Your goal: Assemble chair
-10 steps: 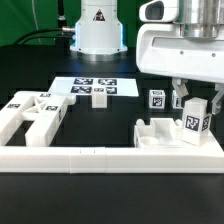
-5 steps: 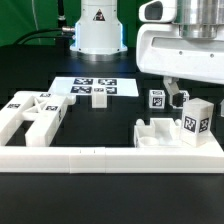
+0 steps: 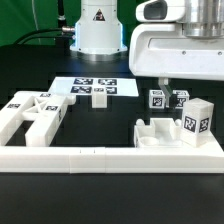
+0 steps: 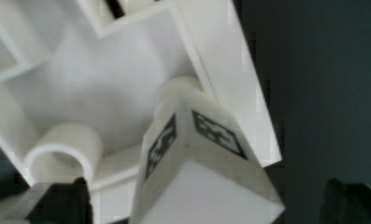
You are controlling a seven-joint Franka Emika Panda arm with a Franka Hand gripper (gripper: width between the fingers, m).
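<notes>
Exterior view: tagged square post (image 3: 197,120) stands upright at the exterior view's right end of the slotted white base piece (image 3: 158,136), near the border rail (image 3: 100,157). Risk, imo: post prob. not fully seated, so a finger clipping its top could tip it. Wrist view: gripper (image 4: 210,198) spread wide, holding nothing, w/ post directly below, between the fingertips.

Cannot read the tiny tags (image 3: 84,87) on the marker board (image 3: 62,90), see the arm (image 3: 180,45) only up to the exterior view's edge, find the square post (image 4: 214,172) blurred close up.
</notes>
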